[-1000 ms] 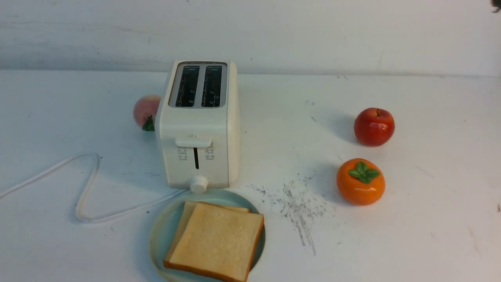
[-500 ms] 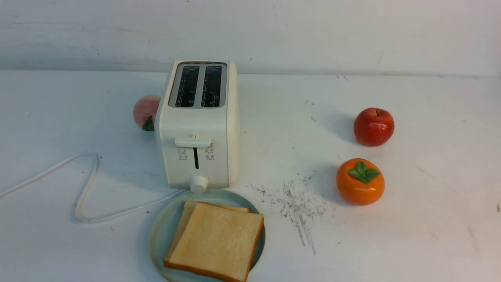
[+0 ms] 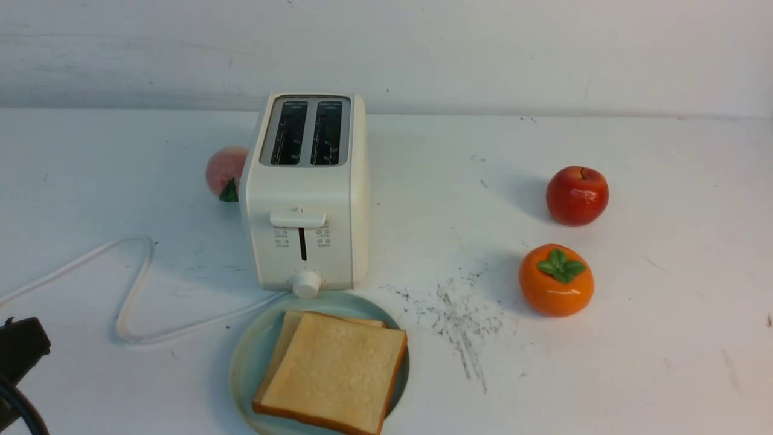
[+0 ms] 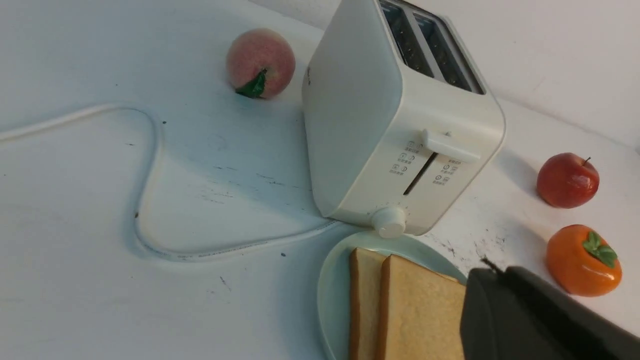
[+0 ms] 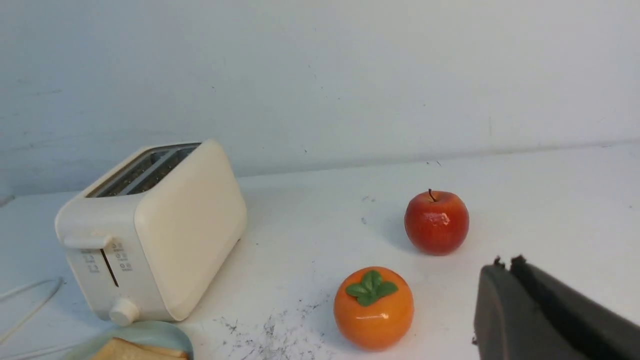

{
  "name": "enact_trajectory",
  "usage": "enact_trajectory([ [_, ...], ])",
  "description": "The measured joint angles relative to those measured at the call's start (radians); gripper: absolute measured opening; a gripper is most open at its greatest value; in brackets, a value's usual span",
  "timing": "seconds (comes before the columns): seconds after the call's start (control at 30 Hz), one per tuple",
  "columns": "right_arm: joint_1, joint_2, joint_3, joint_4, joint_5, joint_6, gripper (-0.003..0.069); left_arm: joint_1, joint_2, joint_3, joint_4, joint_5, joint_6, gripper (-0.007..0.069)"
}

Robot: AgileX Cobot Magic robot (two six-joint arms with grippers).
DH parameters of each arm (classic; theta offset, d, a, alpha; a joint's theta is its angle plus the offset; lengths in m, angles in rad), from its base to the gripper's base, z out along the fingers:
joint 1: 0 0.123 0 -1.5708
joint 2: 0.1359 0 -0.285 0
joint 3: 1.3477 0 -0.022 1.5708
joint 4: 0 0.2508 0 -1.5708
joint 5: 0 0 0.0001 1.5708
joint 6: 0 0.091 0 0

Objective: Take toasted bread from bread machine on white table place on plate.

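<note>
front view: the two thick, square slices of pale golden toasted bread [image 3: 335,368] with orange-brown crusts lie flat and overlapping on the round, pale blue-green plate [image 3: 253,356]. the plate sits just in front of the cream-white, boxy two-slot bread machine [image 3: 308,199] on the scuffed white table [image 3: 634,362]. both slots look empty to us, so we judge the task as good as done.

in the left wrist view, the dark fingers of the left gripper [image 4: 492,280] look pressed together with nothing between them. the front view shows only a dark piece of that arm at the near left corner, well apart from the plate. the right gripper [image 5: 505,267] looks closed and empty too, nearer the glossy orange persimmon [image 5: 372,307] than the bread.

we reckon each slice is light and fairly stiff, with a dry, matte face that should not slip. the crumb would dent under a hard squeeze. lying flat, a slice offers only its crust, so we would pinch gently across two opposite crust edges of the upper slice, where it is firmest.
</note>
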Motion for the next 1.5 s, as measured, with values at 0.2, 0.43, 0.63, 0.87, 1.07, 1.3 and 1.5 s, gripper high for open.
enact_trajectory([
  [0.2, 0.000, -0.001, 0.000, 0.000, -0.002, 0.002, 0.0006, 0.000, 0.000, 0.000, -0.004, 0.008, 0.000, 0.0001],
  [0.43, 0.000, -0.001, 0.001, 0.000, -0.002, 0.002, 0.0016, 0.000, 0.000, 0.000, -0.004, 0.026, 0.000, 0.0011],
  [0.63, 0.000, -0.001, 0.001, 0.000, -0.002, 0.002, 0.0023, 0.000, 0.000, 0.000, -0.003, 0.035, 0.000, 0.0017],
  [0.87, 0.000, -0.001, 0.001, -0.002, -0.003, 0.003, 0.0033, 0.000, -0.044, 0.080, 0.039, 0.013, 0.001, 0.0020],
  [1.07, 0.000, -0.001, 0.001, -0.003, -0.003, 0.003, 0.0036, 0.000, -0.281, 0.298, 0.111, -0.054, 0.004, 0.0027],
  [1.3, 0.000, -0.001, 0.001, -0.003, -0.005, 0.002, 0.0041, 0.018, -0.394, 0.437, 0.144, -0.009, 0.067, 0.0028],
  [1.5, 0.000, -0.001, 0.001, -0.003, -0.006, 0.002, 0.0044, 0.097, -0.394, 0.438, 0.144, 0.008, 0.102, 0.0036],
])
